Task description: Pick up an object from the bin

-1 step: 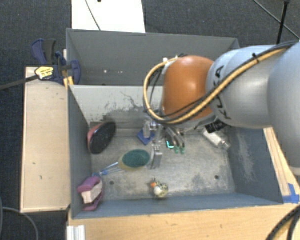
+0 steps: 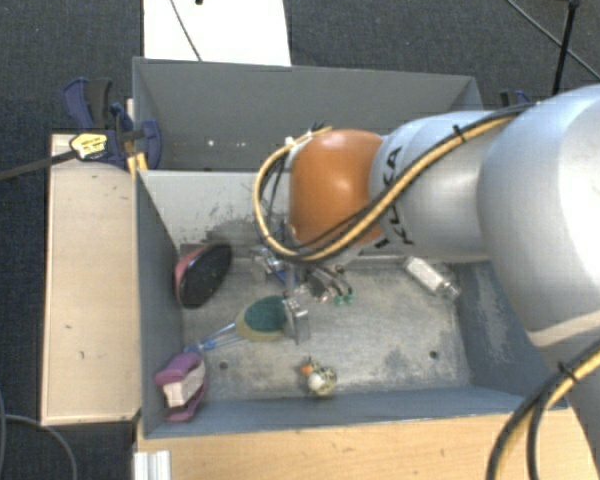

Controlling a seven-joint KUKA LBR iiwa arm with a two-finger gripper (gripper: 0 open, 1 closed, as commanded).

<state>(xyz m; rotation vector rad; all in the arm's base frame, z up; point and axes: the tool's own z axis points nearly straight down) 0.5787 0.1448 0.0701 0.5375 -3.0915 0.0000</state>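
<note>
gripper (image 2: 298,313): low, centre of bin (image 2: 280,108), touching green-headed brush (image 2: 263,318); open/closed – can't tell
left wall: black-pink oval obj (image 2: 202,273)

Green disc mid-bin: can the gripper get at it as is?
Probably yes. The gripper hangs just at the right edge of the green disc, nothing lies on the disc, and the dark oval and purple rag lie apart to its left.
</note>
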